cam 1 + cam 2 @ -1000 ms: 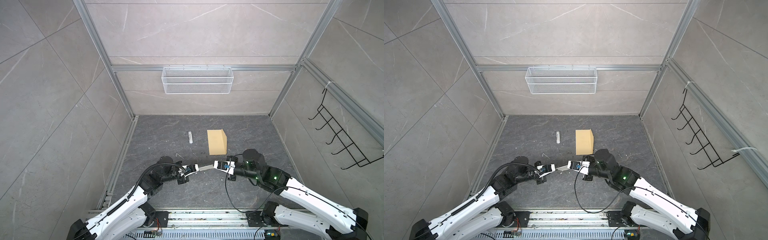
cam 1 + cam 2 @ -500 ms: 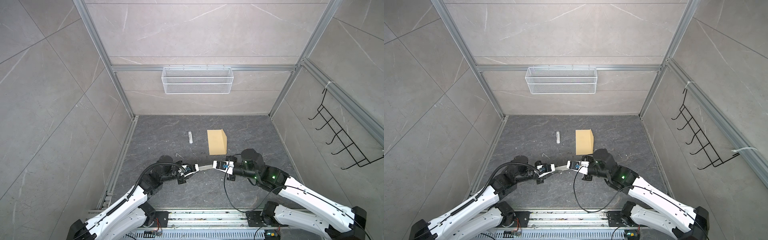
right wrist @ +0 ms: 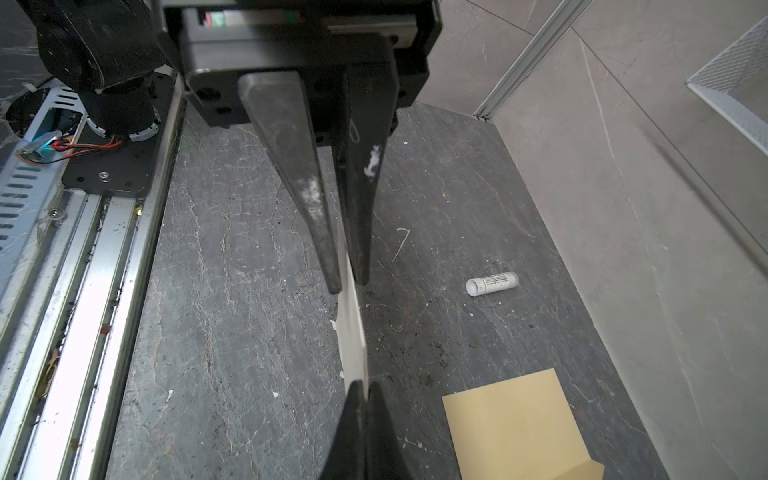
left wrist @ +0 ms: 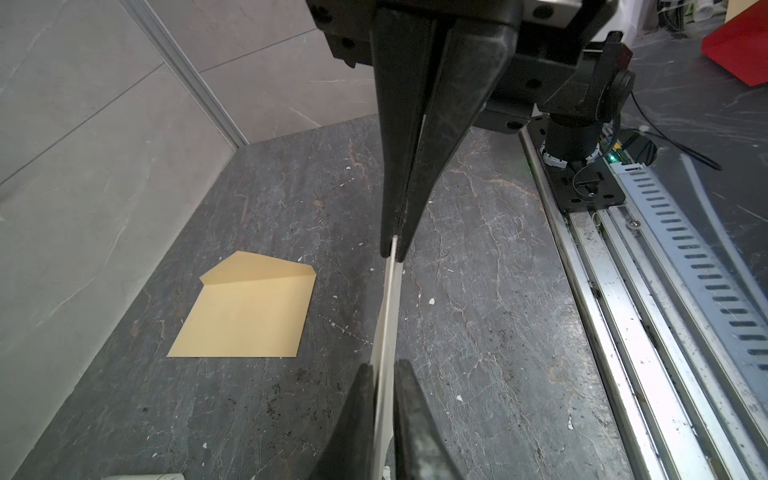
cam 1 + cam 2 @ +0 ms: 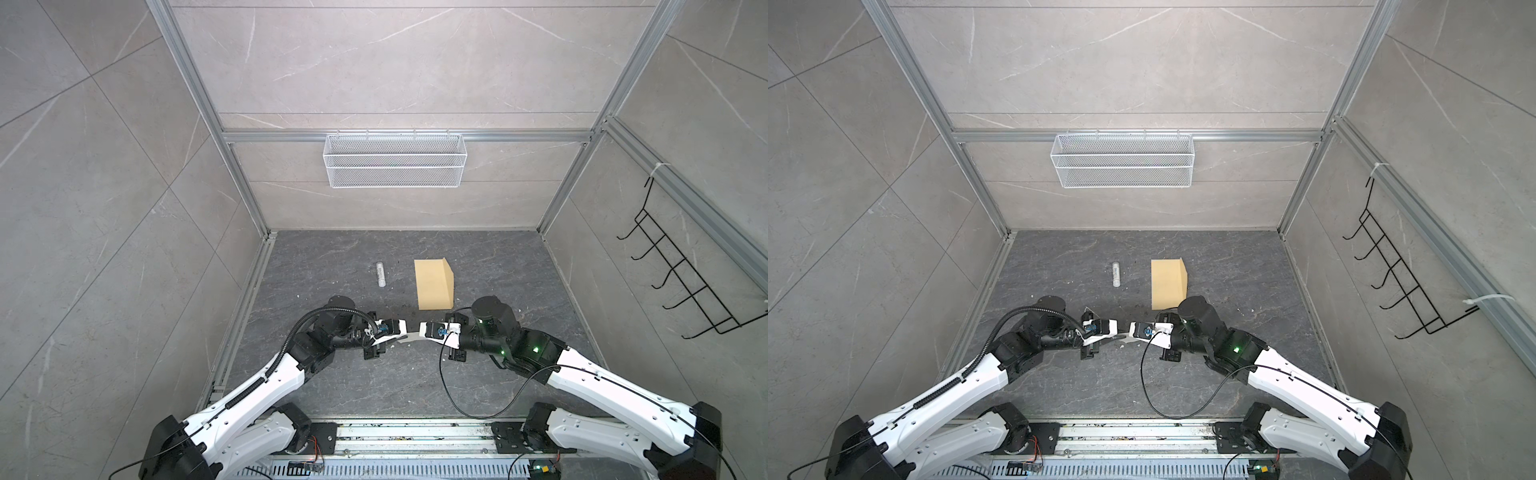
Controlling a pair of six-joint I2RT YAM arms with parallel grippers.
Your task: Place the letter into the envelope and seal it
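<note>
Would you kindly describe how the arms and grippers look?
Both arms have white shells and black joints. The left arm carries a ribbed black cable conduit; the right arm trails a thin black cable and shows a green light. The left gripper and right gripper are black under white covers, with long tapered fingers; the left's are smudged white.

White left arm [image 5: 266,380] and right arm [image 5: 602,380] reach inward, near centre; black-fingered left gripper [image 4: 384,370] and right gripper [image 3: 347,286] face tip-to-tip, left jaws slightly open, right jaws pinched.
</note>
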